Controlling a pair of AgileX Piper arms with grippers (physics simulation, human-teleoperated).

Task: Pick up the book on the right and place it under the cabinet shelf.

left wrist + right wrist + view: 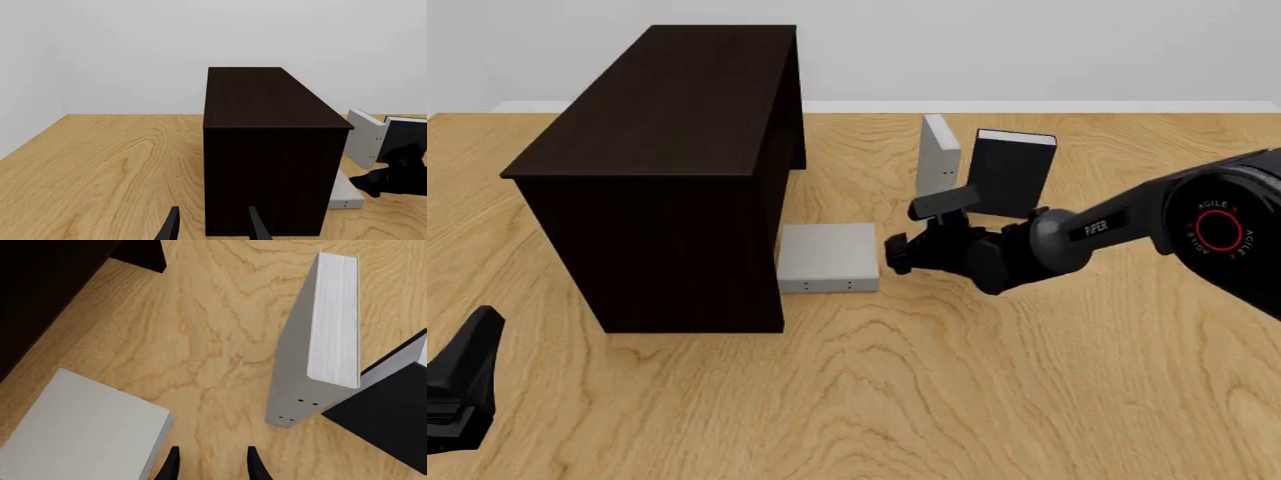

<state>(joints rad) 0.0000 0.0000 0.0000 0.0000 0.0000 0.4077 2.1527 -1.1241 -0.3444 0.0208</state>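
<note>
Table of light wood grain fills the scene. Cabinet, a tall, nearly black box, stands on its left half. Right arm reaches in from the right, low over the table. Black book stands upright behind the arm, with a grey book upright just to its left. Book, thin and pale grey, lies flat with its left edge close to the cabinet's right side, tiny dots along its near edge. Right gripper sits just right of the book, fingers spread and holding nothing. Left gripper, at the near left corner well away from the book, is also spread and empty.
</note>
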